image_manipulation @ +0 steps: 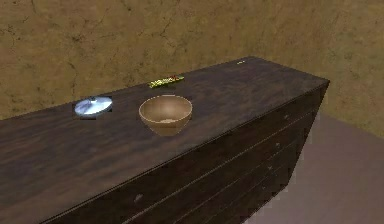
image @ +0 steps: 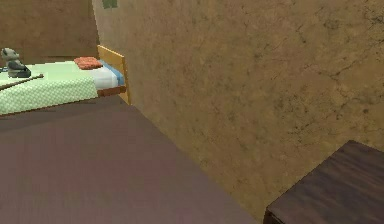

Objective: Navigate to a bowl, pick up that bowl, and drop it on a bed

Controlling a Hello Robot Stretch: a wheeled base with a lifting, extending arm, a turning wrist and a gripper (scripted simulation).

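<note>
Bowl [image_manipulation: 165, 112] sits upright on the dark dresser [image_manipulation: 60, 160] top, approx mid-depth, a touch left of the arm side view's centre. It's round, so no long axis to line up. Silver disc [image_manipulation: 93, 106] is near it on the left, and a small yellow-green thing [image_manipulation: 166, 81] lies behind, twd the wall. Gripper fingers' state: can't tell. Reach prob goes straight out across the dresser. Bed [image: 40, 92] is ahead, forward view's upper left.
</note>
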